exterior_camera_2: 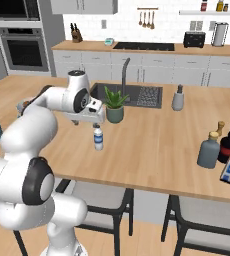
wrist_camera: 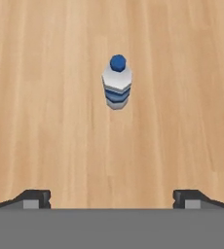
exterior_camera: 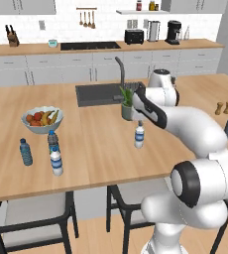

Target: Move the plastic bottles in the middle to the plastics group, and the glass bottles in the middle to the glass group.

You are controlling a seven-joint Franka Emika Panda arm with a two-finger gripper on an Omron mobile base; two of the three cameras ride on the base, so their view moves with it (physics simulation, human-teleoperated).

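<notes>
Jaws spread wide and empty, pointing down over clear-white bottle (wrist_camera: 117, 82), seemingly well above it, arm bent forward over island counter (exterior_camera: 96, 144).

Two base views flanking the arm, sharing the island counter (exterior_camera: 96, 144), hand view looking straight down

The white Franka arm with dark joints rises from its rounded base, bends at a bulky elbow and reaches forward and slightly down, its forearm stretched out level. The wrist turns the hand so that the two-finger pincer (wrist_camera: 112, 197) points downward. Its two small dark fingertips (wrist_camera: 33, 198) stand far apart at the outer edges of the hand view, the jaws spread wide with nothing between them. In the right base view the white hand block (exterior_camera_2: 89, 114) hangs under the wrist joint.
</notes>
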